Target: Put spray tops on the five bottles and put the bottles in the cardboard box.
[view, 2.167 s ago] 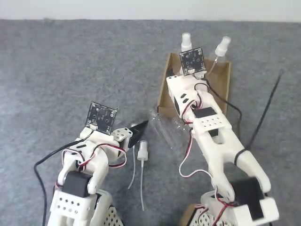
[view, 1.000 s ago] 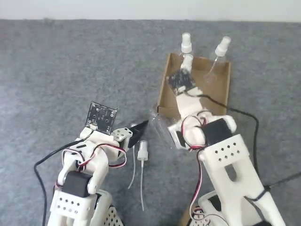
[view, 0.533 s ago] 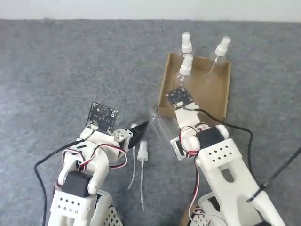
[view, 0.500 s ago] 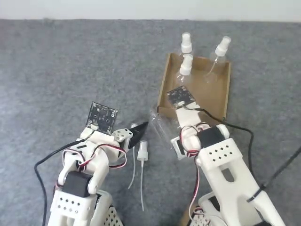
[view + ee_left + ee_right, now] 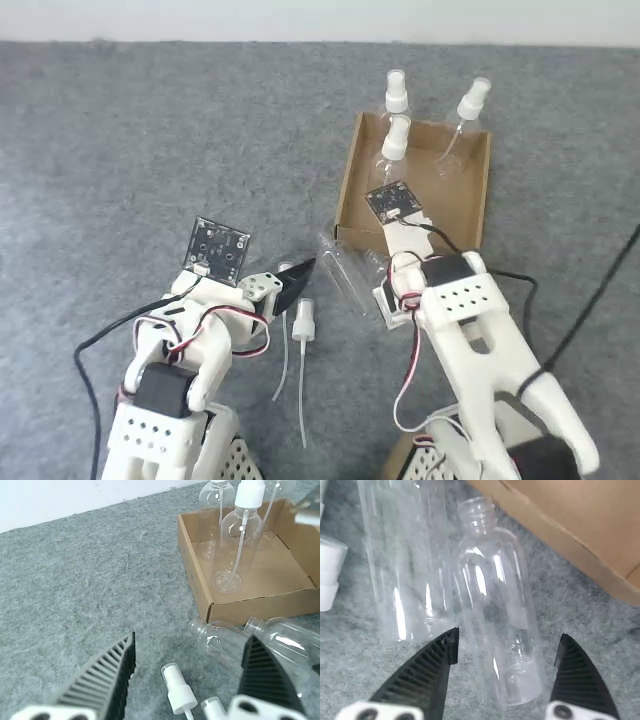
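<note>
Three clear bottles with white spray tops [image 5: 395,140] stand in the cardboard box [image 5: 470,215]; in the left wrist view the nearest of them [image 5: 235,555] is by the box's near wall. Two uncapped bottles lie on the carpet in front of the box [image 5: 345,275]. My right gripper [image 5: 497,680] is open and hangs low over one uncapped bottle [image 5: 495,625], its fingers either side of the base end. The other bottle [image 5: 405,565] lies alongside. My left gripper [image 5: 182,680] is open above two loose spray tops [image 5: 177,695], also seen from above [image 5: 303,322].
The right arm [image 5: 455,310] stretches from the front edge to the box's near wall. Grey carpet [image 5: 150,130] covers the table, bare to the left and behind. Spray-top tubes [image 5: 300,400] trail towards the front between the arms.
My right arm has drawn back from over the box, leaving a capped bottle standing inside, and its gripper has come down over the lying bottles. The left arm has not moved.
</note>
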Controlling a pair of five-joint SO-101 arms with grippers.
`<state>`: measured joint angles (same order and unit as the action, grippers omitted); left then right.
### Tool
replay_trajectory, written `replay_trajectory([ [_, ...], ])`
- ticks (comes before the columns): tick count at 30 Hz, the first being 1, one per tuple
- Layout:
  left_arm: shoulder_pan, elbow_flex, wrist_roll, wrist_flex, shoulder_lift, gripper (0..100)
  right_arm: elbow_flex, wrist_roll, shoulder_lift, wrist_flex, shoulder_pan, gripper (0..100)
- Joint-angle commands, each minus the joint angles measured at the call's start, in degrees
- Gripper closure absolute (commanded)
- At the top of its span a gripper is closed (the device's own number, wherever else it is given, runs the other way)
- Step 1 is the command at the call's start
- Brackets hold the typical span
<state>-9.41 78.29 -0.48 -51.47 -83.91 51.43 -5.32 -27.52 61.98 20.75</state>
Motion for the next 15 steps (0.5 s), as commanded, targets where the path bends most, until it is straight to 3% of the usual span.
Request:
replay_trajectory([
  [1,0.18,-0.66,-0.53,1.58,-0.62,68,-0.26,-1.23,1.27,-1.36,-0.31,74.5],
  [9,0.18,-0.66,-0.53,1.58,-0.62,68,-0.26,-4.75,3.47,-1.27,1.19,95.7],
  [12,0.18,-0.66,-0.53,1.58,-0.62,68,1.14,-8.70,3.82,-1.19,4.26,96.2],
  [15,0.18,-0.66,-0.53,1.58,-0.62,68,3.16,-7.91,4.00,-1.36,7.34,93.5],
])
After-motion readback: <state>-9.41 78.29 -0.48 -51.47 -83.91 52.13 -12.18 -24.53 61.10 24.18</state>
